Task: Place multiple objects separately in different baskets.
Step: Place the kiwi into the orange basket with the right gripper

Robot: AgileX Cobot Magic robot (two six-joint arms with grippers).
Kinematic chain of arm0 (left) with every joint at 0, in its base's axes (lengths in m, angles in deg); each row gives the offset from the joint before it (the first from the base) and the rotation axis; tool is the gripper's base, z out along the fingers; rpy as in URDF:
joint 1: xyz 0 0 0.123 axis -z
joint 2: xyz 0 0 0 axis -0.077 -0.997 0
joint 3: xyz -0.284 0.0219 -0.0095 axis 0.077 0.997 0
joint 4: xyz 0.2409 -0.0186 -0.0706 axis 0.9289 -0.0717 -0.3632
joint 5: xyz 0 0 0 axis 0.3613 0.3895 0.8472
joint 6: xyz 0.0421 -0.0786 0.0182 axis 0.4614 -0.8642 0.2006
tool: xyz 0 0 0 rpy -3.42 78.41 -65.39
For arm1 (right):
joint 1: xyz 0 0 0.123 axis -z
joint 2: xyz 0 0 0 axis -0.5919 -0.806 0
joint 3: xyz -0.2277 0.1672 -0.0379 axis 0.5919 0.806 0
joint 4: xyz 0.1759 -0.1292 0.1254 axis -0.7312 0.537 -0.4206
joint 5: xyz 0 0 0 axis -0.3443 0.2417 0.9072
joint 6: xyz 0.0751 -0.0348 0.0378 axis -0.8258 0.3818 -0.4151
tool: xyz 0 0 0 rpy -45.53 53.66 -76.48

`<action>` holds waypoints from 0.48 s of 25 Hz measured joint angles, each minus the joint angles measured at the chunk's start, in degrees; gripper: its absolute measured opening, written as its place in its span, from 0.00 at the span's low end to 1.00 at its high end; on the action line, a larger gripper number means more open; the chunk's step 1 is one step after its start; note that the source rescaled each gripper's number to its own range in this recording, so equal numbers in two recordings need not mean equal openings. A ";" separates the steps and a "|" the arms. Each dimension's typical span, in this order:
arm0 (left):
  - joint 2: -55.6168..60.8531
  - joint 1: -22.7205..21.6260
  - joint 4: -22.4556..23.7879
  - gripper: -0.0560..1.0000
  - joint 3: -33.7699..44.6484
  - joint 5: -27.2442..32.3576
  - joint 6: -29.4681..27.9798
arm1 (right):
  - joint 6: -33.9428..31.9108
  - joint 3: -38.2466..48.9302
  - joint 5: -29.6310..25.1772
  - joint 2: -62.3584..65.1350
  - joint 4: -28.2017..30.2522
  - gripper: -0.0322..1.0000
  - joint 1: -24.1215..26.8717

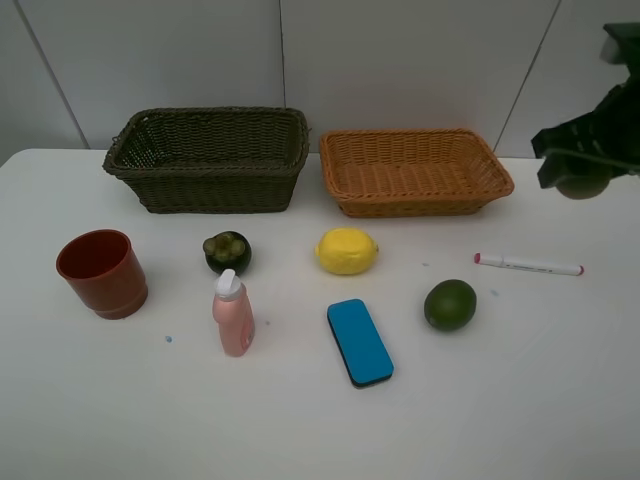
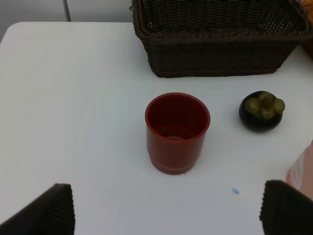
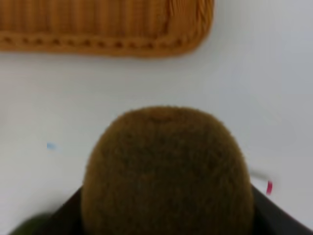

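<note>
My right gripper [image 1: 583,178] is shut on a brown kiwi [image 3: 166,171] and holds it in the air right of the orange-tan basket [image 1: 415,171]. The dark olive-brown basket [image 1: 210,158] stands at the back left. On the table lie a red cup [image 1: 102,272], a dark mangosteen [image 1: 227,251], a pink bottle [image 1: 232,313], a yellow lemon [image 1: 346,250], a blue eraser [image 1: 359,342], a green lime [image 1: 450,304] and a white marker [image 1: 528,264]. My left gripper [image 2: 166,215] is open above the table, near the red cup [image 2: 177,132].
Both baskets stand against the white back wall [image 1: 400,60]. The white table [image 1: 520,400] runs on bare in front of the items. A small blue speck [image 1: 168,339] lies near the cup.
</note>
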 joint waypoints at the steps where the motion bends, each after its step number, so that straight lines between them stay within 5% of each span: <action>1: 0.00 0.00 0.00 0.98 0.00 0.00 0.00 | 0.00 -1.84 0.01 -0.59 0.00 0.51 -0.85; 12: 0.00 0.00 0.00 0.98 0.00 0.00 0.00 | 0.00 -22.20 0.22 -21.25 0.06 0.51 -3.37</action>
